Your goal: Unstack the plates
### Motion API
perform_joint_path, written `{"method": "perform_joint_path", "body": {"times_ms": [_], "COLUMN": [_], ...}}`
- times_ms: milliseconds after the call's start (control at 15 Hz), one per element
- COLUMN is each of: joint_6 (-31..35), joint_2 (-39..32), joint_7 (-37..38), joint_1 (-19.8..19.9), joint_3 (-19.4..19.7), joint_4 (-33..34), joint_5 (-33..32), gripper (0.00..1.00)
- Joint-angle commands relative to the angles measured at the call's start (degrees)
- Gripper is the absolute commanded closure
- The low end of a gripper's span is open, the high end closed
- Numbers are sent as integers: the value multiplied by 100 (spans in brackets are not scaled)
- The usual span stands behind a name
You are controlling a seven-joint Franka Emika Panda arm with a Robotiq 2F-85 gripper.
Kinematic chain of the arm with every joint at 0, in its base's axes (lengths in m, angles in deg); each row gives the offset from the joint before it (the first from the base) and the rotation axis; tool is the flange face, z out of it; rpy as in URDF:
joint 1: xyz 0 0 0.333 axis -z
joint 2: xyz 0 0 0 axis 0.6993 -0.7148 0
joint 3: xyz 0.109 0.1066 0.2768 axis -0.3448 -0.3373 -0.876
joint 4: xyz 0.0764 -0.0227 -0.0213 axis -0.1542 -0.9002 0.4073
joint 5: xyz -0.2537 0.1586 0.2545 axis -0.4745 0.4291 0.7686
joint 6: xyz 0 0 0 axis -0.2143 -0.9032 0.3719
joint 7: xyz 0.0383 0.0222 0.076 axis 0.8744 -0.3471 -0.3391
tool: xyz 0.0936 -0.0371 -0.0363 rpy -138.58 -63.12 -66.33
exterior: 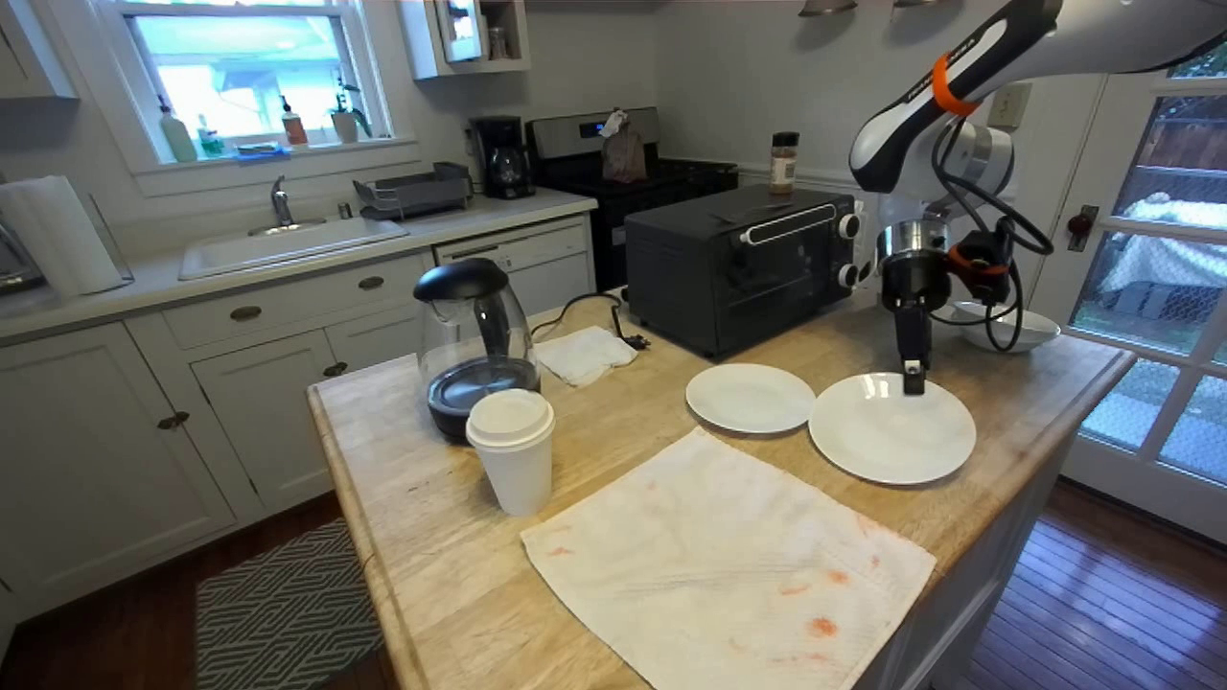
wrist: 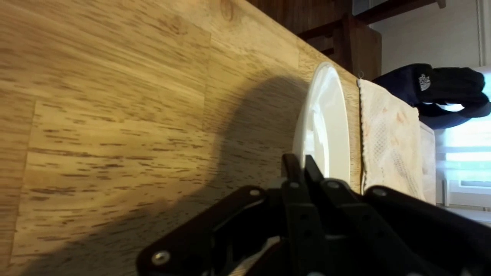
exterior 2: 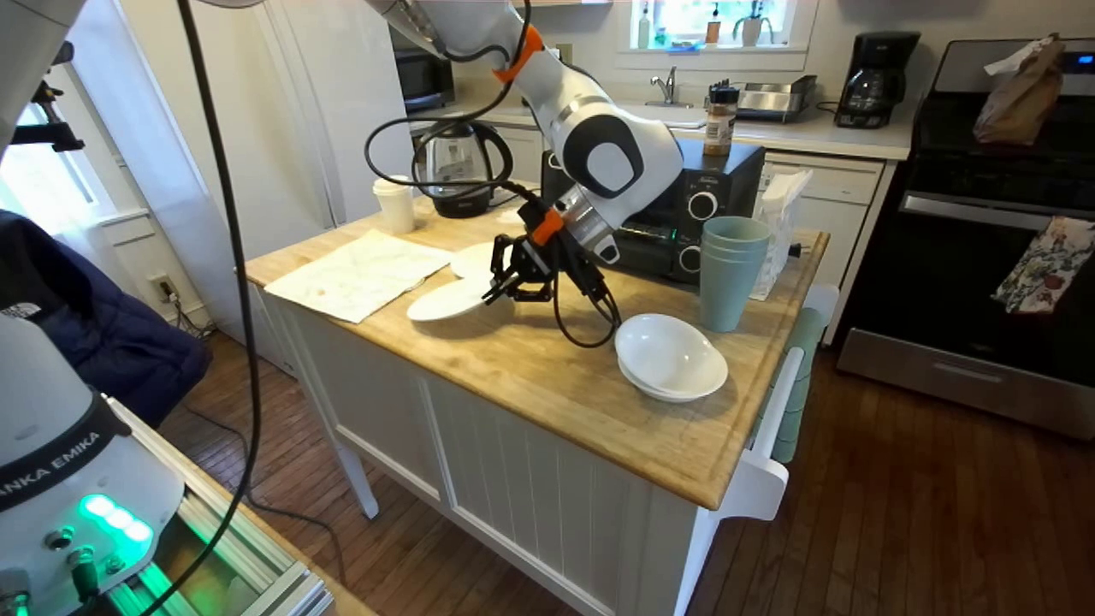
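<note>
Gripping plate [exterior: 891, 431] over wooden kitchen island [exterior 2: 547, 364]

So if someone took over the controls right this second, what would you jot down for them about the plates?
Fingers: closed on the rim of a white dinner plate.
That plate: tilted, its gripped side raised above the wooden tabletop; whether its far edge touches is unclear.
Other white dinner plate: lying on the tabletop beside it; can't tell whether their edges touch.
Done: the two are unstacked.
Left: probably lower the held plate flat, open the fingers and back away.
</note>
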Motion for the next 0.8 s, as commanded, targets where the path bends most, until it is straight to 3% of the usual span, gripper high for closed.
{"method": "perform_joint_path", "body": {"times_ms": [0, 733], "joint_6": [35, 125], "joint_2": [88, -2], "joint_7": [197, 558], "joint_1": [-66, -291], "joint_3": [39, -11], "joint_4": [-65, 0], "joint_5": [-131, -146], "gripper": [99, 99]}}
